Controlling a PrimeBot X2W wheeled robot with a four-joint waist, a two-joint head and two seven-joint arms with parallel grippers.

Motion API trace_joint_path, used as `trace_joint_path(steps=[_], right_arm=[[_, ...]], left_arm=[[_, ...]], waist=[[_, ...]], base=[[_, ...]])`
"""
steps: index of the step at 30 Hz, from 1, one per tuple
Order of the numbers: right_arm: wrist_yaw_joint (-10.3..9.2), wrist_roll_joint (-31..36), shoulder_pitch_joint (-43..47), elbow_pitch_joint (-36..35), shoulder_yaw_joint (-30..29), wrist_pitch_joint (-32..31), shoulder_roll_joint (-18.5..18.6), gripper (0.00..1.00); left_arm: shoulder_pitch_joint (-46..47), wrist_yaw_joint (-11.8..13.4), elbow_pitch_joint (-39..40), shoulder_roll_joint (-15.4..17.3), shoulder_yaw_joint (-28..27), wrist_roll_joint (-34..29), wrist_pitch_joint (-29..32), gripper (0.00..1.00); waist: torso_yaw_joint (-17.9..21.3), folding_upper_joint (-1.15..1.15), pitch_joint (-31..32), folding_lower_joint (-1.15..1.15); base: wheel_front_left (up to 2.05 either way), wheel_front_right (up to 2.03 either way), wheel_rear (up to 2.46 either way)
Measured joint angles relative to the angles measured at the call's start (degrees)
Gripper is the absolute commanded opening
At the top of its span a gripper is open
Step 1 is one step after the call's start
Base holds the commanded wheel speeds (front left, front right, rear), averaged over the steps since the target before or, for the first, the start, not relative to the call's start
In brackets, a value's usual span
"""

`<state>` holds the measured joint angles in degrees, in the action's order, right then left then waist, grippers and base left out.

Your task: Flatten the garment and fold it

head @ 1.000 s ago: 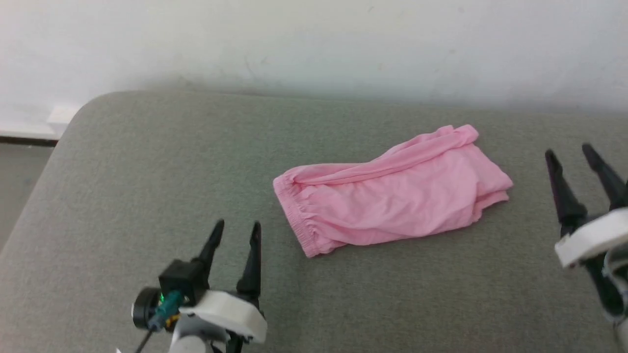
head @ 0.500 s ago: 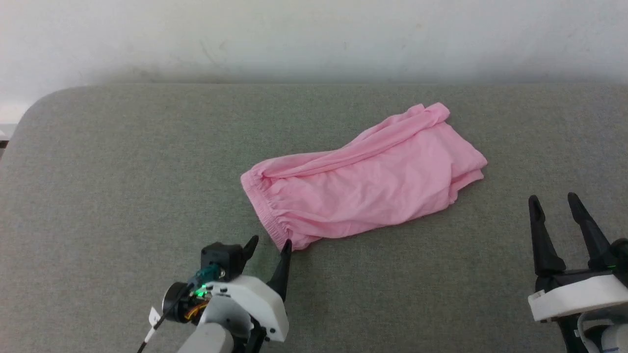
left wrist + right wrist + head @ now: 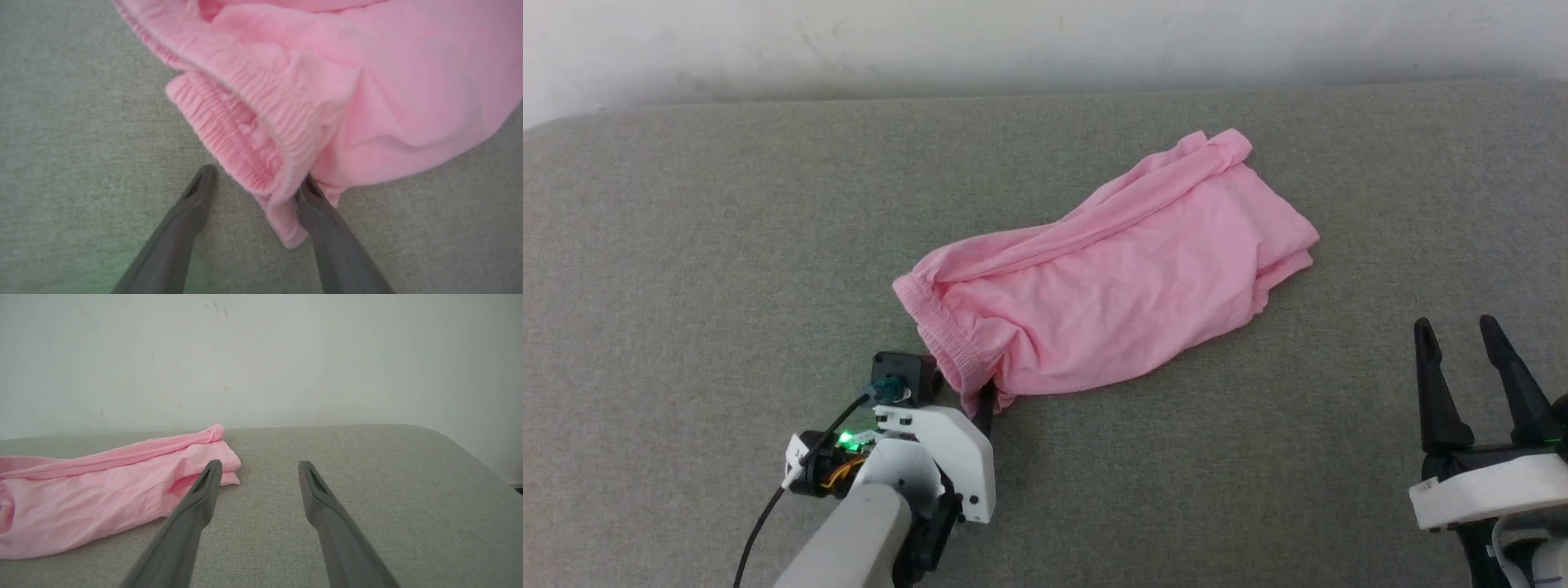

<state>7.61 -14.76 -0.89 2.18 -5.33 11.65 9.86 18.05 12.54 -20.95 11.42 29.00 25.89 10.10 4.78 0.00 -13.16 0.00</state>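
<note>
The garment (image 3: 1111, 269) is a pair of light pink shorts lying crumpled on the grey padded surface (image 3: 686, 245), with its gathered waistband at the near left and its legs at the far right. My left gripper (image 3: 964, 396) is at the near corner of the waistband. In the left wrist view the left gripper (image 3: 255, 179) is open, with that corner of the garment (image 3: 388, 81) lying between its two fingers. My right gripper (image 3: 1455, 325) hovers open to the right of the shorts, holding nothing. The right wrist view has the right gripper (image 3: 259, 464) open beside the leg end of the garment (image 3: 102, 486).
A white wall (image 3: 1045, 33) runs along the far edge of the surface. In the right wrist view the surface's far right corner (image 3: 441, 437) is rounded. Bare grey fabric lies on every side of the shorts.
The head camera has tilted down, so the whole picture shifted. My left gripper has moved forward until the waistband corner lies between its fingers. The right gripper has dropped back to the lower right.
</note>
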Motion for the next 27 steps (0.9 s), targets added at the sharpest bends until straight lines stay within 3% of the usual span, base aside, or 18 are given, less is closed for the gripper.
trace_joint_path(steps=[1, 2, 6, 10, 16, 22, 27], right_arm=[[0.00, 0.00, 0.00, 0.01, 0.00, -0.01, 0.01, 1.00], [0.00, 0.00, -0.04, 0.05, 0.00, -0.01, 0.04, 1.00], [0.00, 0.01, -0.11, 0.09, 0.33, -1.03, 0.63, 1.00], [-0.01, 0.01, -0.82, 0.15, 1.08, -4.46, 3.13, 1.00], [0.00, -0.88, -7.37, 3.34, 3.77, -18.68, 5.69, 1.00], [-0.07, 0.42, -19.00, 11.94, 3.85, -33.93, 3.54, 1.00], [-0.07, 5.21, -26.33, 20.56, 2.49, -41.61, 1.52, 1.00]], left_arm=[[0.23, -0.40, 0.00, -0.02, 0.18, 0.10, 0.62, 0.45], [0.52, -0.81, -0.01, -0.01, 0.40, 0.27, 1.04, 0.00], [0.82, -2.18, -0.16, -0.21, 0.79, 0.88, 1.07, 0.00], [-0.40, -2.25, 0.34, -0.38, 0.87, 0.83, -3.13, 0.00], [-2.72, -2.44, 5.09, 0.49, 1.11, 0.12, -8.32, 0.00], [-2.69, -3.22, 8.91, 0.51, 3.10, -1.09, -8.69, 0.00], [-2.53, -3.90, 9.23, -0.11, 4.87, -1.78, -8.53, 0.00]], waist=[[0.00, 0.00, -0.20, 0.00], [-0.08, 0.00, -0.31, 0.00], [-0.83, 0.00, -0.06, 0.00], [-2.23, 0.00, 0.83, 0.01], [-5.15, 0.00, 1.93, 0.01], [-8.06, 0.00, 1.86, 0.01], [-10.01, 0.00, 0.82, 0.01]], base=[[0.00, 0.00, 0.00], [0.00, 0.00, 0.00], [0.00, 0.00, 0.00], [0.00, 0.00, 0.00], [0.00, 0.00, 0.00], [0.00, 0.00, 0.00], [0.00, 0.00, 0.00]])
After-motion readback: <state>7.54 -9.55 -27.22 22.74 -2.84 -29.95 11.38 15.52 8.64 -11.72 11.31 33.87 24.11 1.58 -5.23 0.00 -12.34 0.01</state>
